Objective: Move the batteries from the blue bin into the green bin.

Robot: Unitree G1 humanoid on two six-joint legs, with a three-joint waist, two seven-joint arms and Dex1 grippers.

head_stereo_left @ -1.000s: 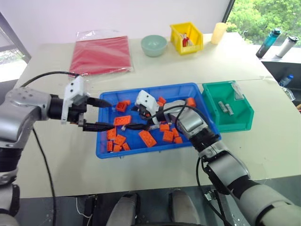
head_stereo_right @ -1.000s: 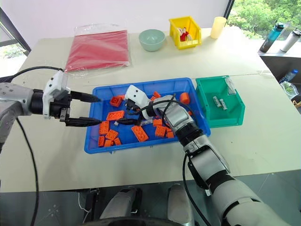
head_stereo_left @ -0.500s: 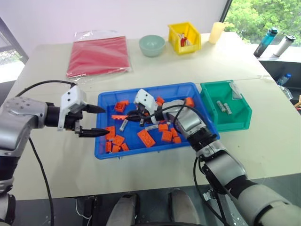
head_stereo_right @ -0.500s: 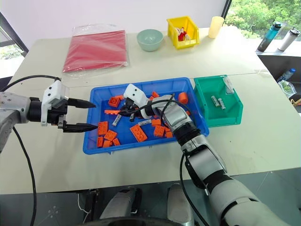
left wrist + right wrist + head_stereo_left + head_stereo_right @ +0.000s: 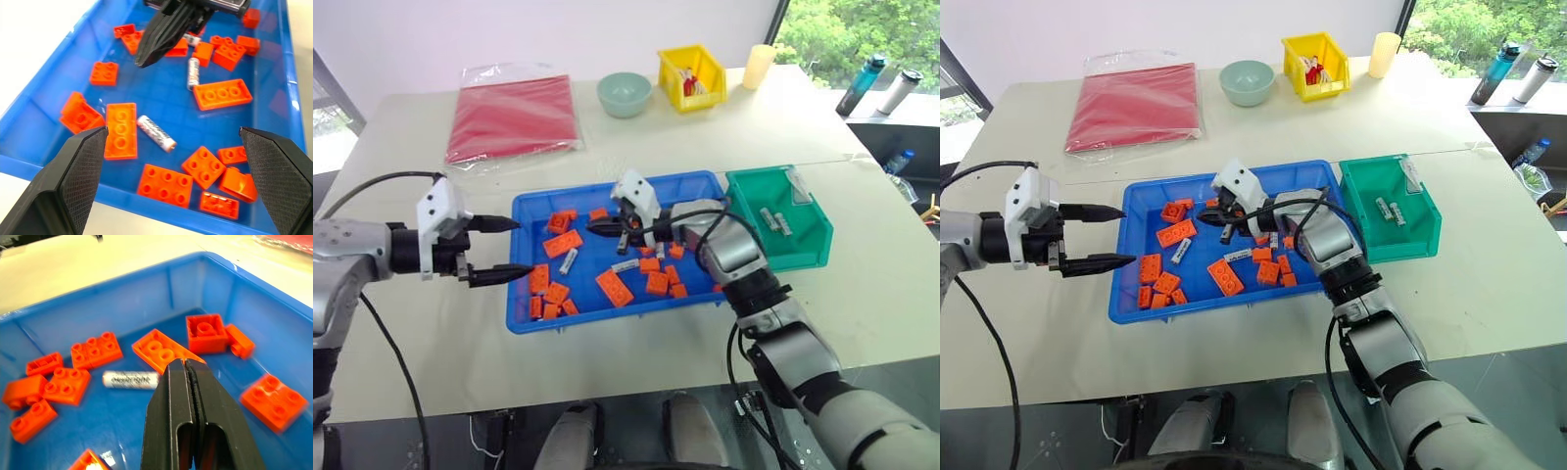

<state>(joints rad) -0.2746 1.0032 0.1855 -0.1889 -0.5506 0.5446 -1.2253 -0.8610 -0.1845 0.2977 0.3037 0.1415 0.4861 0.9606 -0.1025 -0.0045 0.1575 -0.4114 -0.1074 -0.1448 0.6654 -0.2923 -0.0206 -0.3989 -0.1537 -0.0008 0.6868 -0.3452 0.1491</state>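
Well, my right gripper (image 5: pixel 187 366) hangs over the middle of the blue bin (image 5: pixel 595 253), and its jaws are pressed tight together. I see nothing between them, so I think they hold nothing.

One battery (image 5: pixel 131 380) lies flat on the blue floor just past those shut tips, a little to the side. Its long side runs across the way the jaws point, not along it. That is good for a pinch, but the jaws must open first and come down over it.

My left gripper (image 5: pixel 524 246) is at the left edge of the blue bin with its jaws wide apart. The same battery sits in front of it too, lying slanted between the two open tips in the left wrist view. Both arms look about as near to it.

A second battery (image 5: pixel 625 265) lies closer to my right arm, among the orange bricks (image 5: pixel 615 288). The green bin (image 5: pixel 803 250) is on the right, touching the blue one, with two batteries inside. So I think the right arm has the shorter trip.
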